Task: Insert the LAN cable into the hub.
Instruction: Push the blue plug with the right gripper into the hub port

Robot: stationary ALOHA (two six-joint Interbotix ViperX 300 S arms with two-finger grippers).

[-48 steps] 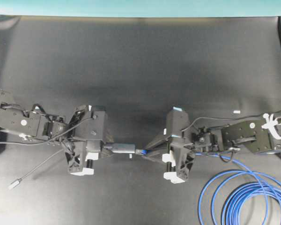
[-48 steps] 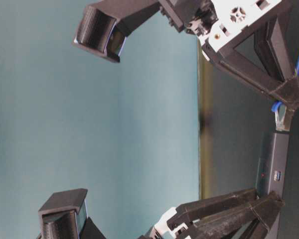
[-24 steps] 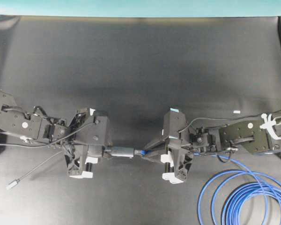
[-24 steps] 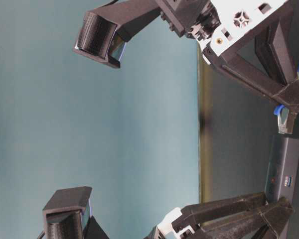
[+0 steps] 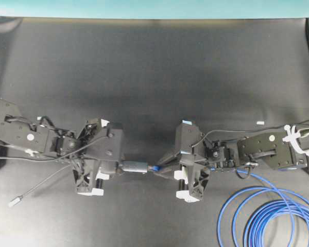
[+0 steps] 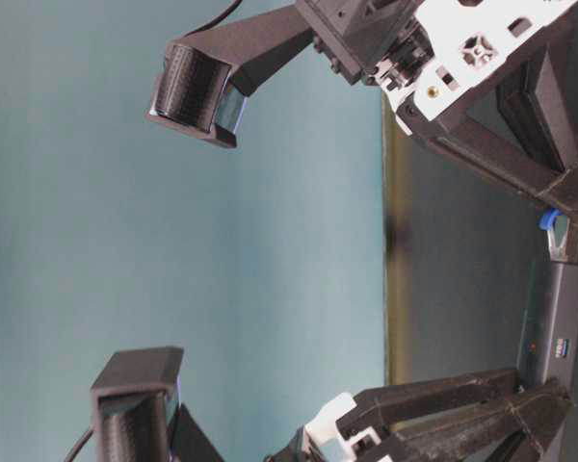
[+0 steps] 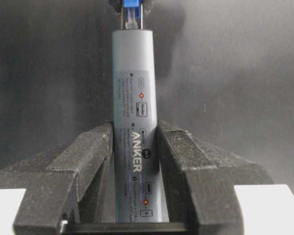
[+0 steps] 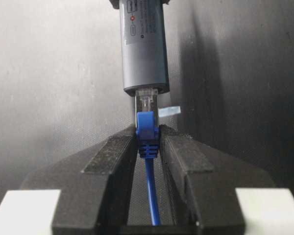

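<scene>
1. Your left tool [image 7: 135,161] is clamped on the hub [image 7: 134,127], pads [image 7: 95,161] pressed to its two long sides, the free end pointing at the other arm.
2. Your right tool [image 8: 148,147] is clenched on the blue boot of the LAN cable [image 8: 147,134], with the clear plug [image 8: 148,104] sticking out in front of the pads.
3. What has just changed: a second ago a sliver of gap showed between plug and hub in the overhead view; now the two tools sit closer and the plug tip is inside the port at the hub's end.
4. In the right wrist view most of the clear plug body shows outside the port, with the latch tab [image 8: 170,110] in line on it — so I judge the plug entered but not seated.
5. Alignment looks good: from the left wrist view the plug [image 7: 131,17] sits on the hub's long axis, neither skewed nor tilted as far as I can tell.
6. Both parts are held above the tabletop [image 5: 154,72] between the arms; the rest of the cable lies in loops [image 5: 270,216] at the lower right of the overhead view.
7. Next, push straight along the axis until the latch goes home — a sideways nudge could bind the plug.
</scene>
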